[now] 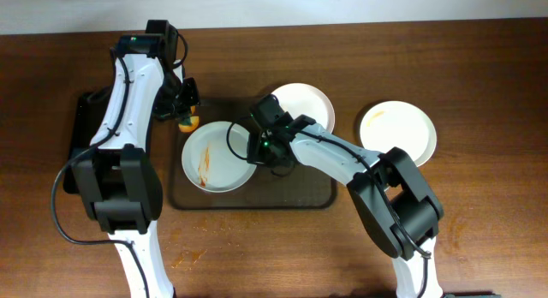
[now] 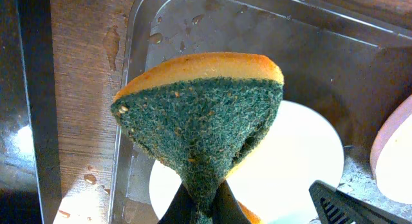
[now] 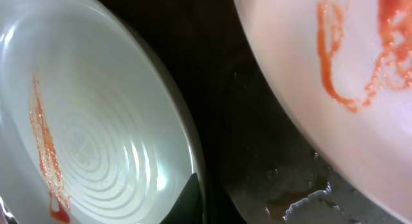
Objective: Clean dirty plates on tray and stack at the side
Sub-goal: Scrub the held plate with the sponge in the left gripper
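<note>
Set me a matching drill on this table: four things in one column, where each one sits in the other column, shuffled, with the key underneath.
Things
1. sponge
2. narrow black tray
3. leftmost plate
4. rightmost plate

Places
A. on the bare table, off both trays
B. pinched in the left gripper
C. on the large tray, right gripper at its rim
D. partly under the left arm

Pairs: 1-B, 2-D, 3-C, 4-A
</note>
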Controlling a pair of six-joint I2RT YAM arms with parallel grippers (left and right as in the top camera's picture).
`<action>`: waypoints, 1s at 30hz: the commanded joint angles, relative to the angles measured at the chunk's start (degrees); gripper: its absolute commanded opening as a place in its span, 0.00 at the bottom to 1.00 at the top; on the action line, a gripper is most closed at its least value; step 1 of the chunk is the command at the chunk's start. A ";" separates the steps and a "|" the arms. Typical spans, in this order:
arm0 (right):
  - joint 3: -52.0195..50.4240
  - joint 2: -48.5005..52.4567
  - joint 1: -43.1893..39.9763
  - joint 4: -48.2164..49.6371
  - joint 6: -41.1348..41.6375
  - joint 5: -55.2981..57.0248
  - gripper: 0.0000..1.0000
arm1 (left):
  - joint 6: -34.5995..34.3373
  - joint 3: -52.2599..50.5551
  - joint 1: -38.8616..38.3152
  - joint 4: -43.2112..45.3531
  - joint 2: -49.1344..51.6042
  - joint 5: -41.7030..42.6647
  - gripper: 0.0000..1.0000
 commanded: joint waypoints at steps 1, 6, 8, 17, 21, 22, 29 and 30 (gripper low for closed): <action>1.03 0.87 -0.09 2.60 2.45 -0.28 0.04 | -0.96 0.07 -1.16 -0.81 0.20 0.52 0.01; 1.03 0.87 -0.09 2.34 2.16 -0.33 0.04 | 2.78 -10.78 -4.39 7.48 0.20 -0.02 0.01; 1.03 0.87 -0.13 2.32 1.70 -0.33 0.04 | 3.41 -18.71 -5.25 11.54 0.20 -0.02 0.01; 1.01 0.87 -0.50 2.12 1.07 -0.50 0.04 | 10.29 -35.98 -5.27 9.07 0.17 -3.06 0.01; 1.01 0.87 -0.52 1.92 1.07 -0.52 0.04 | 17.92 -35.82 -5.27 6.32 0.17 0.24 0.01; 1.01 0.87 -0.52 1.92 1.07 -0.52 0.04 | 17.90 -35.82 -5.29 10.03 0.17 0.68 0.01; 0.98 0.87 -0.90 1.88 1.07 -0.52 0.04 | 13.75 -36.72 -7.61 34.75 0.20 0.63 0.01; 0.98 0.87 -1.09 1.88 1.07 -0.55 0.04 | 10.73 -36.72 -8.28 36.09 0.20 0.52 0.01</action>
